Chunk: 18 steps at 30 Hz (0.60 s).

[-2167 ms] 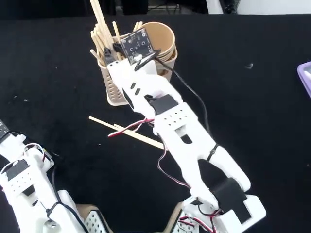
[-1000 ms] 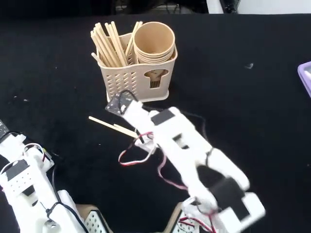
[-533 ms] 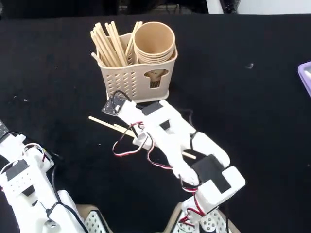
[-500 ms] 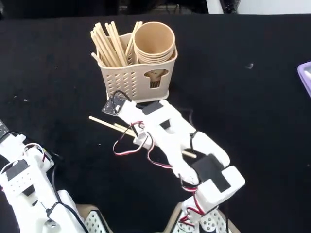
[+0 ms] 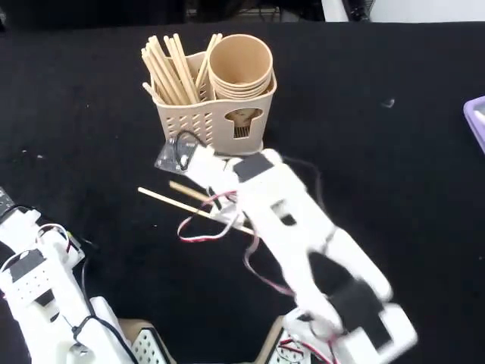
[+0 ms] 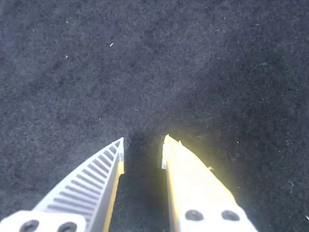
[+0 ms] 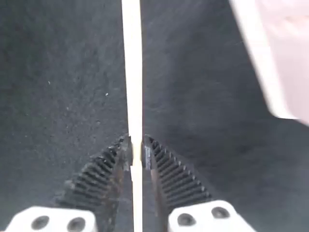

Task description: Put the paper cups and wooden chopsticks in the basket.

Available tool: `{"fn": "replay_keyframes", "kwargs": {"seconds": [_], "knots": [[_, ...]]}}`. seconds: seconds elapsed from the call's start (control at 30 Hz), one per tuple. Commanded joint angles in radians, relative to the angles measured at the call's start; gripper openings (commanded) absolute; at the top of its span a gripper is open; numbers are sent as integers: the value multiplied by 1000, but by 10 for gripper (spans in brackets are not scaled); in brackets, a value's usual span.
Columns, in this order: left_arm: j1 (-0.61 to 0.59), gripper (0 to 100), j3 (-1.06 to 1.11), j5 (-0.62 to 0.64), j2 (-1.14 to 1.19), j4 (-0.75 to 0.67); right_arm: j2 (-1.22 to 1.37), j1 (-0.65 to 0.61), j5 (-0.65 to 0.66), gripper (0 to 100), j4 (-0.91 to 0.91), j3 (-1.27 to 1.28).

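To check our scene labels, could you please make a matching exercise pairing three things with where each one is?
Things:
1. stack of tan paper cups
2. thin pale wooden chopstick in the right wrist view
3. left gripper

Places:
A. above bare black tablecloth
B. inside the beige slotted plastic basket
C. clamped in the right gripper

Pairs: 1-B, 2-C, 3-A.

Slotted beige basket upright near the table's far edge, holding nested cups and leaning chopsticks. Two loose chopsticks lying just before it, one pinched in the right gripper.
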Motion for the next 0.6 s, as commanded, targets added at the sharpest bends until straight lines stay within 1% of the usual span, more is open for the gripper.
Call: {"fn": "replay_keyframes", "kwargs": {"seconds": [0.0, 0.07, 0.13, 0.27, 0.37, 0.47, 0.57], "knots": [[4, 134, -48, 2, -15, -14, -298, -15, -37, 10, 26, -15], [4, 134, -48, 2, -15, -15, -341, -15, -40, 10, 28, 2], [4, 134, -48, 2, -15, -15, -320, -18, -40, 10, 3, 38], [5, 134, -48, 2, -15, -15, -171, -68, -41, 10, -193, 111], [4, 134, -48, 2, -15, -15, 2, -98, -41, 10, -293, 91], [4, 134, -48, 2, -15, -15, 183, -104, -41, 11, -299, 8], [4, 134, -48, 2, -15, -15, 329, -103, -41, 18, -259, -85]]}}
